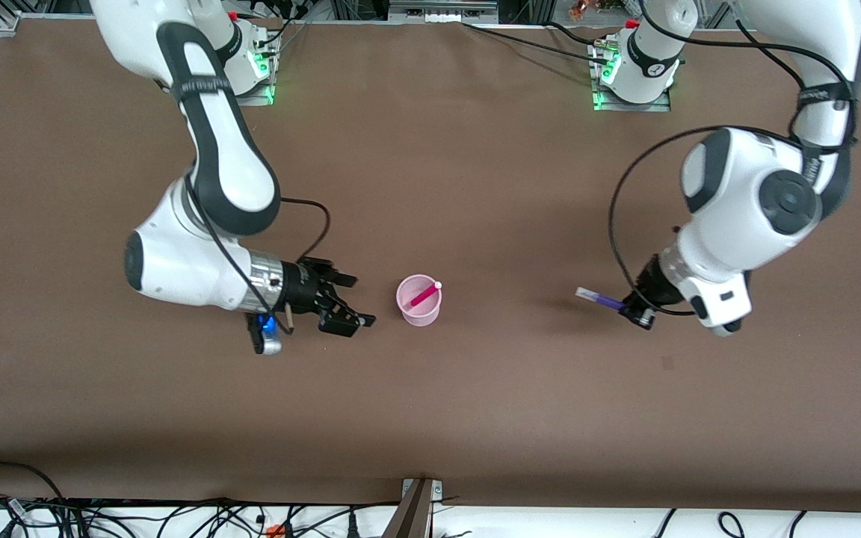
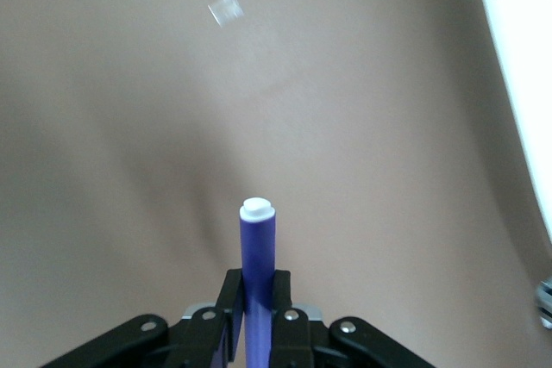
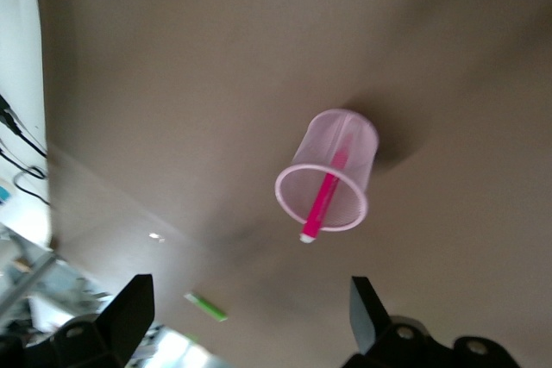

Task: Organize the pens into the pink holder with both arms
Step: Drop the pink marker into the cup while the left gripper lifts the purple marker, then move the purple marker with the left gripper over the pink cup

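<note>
The pink holder (image 1: 418,305) stands mid-table with the magenta pen (image 1: 424,297) leaning inside, its pale end over the rim. Both also show in the right wrist view, the holder (image 3: 329,177) and the magenta pen (image 3: 324,197). My right gripper (image 1: 356,301) is open and empty beside the holder, toward the right arm's end; its jaws are wide apart in the right wrist view (image 3: 250,289). A green pen (image 3: 205,306) lies on the table in that view only. My left gripper (image 1: 637,313) is shut on the purple pen (image 1: 599,299), high over the table toward the left arm's end; the left wrist view shows this gripper (image 2: 256,289) clamping that pen (image 2: 257,243). The yellow pen is out of view.
The brown table (image 1: 475,187) has a small pale patch (image 2: 226,9) on its surface ahead of the left gripper. Cables (image 1: 176,519) run along the table's edge nearest the front camera.
</note>
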`<state>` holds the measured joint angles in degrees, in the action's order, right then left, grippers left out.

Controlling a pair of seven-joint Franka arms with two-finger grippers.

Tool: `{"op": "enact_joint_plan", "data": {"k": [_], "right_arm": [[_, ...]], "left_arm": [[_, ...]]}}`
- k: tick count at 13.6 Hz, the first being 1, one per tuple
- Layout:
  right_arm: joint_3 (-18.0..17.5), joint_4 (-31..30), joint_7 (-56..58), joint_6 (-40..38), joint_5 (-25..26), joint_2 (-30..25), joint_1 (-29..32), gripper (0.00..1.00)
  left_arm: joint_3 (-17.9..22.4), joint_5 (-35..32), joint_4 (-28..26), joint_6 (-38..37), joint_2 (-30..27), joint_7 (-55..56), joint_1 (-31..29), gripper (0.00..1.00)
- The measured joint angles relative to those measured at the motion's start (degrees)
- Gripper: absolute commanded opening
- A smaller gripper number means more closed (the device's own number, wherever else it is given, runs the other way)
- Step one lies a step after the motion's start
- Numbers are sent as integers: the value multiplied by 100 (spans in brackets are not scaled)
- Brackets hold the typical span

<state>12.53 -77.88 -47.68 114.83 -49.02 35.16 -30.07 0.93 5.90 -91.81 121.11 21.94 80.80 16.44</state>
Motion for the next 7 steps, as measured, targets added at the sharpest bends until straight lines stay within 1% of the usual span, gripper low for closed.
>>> {"op": "enact_joint_plan", "data": {"k": [3, 5, 7], "right_arm": [[65, -3, 477, -560, 1302, -468, -10, 100], [267, -2, 855, -1160, 1704, -863, -16, 100], [585, -16, 1350, -1861, 2098, -1304, -7, 100]], "left_arm": [[-22, -744, 216, -2, 1, 1446, 768, 0], [-22, -1212, 308, -1, 35, 2352, 1246, 0], [-21, -1789, 466, 0, 168, 3190, 1633, 0]]}}
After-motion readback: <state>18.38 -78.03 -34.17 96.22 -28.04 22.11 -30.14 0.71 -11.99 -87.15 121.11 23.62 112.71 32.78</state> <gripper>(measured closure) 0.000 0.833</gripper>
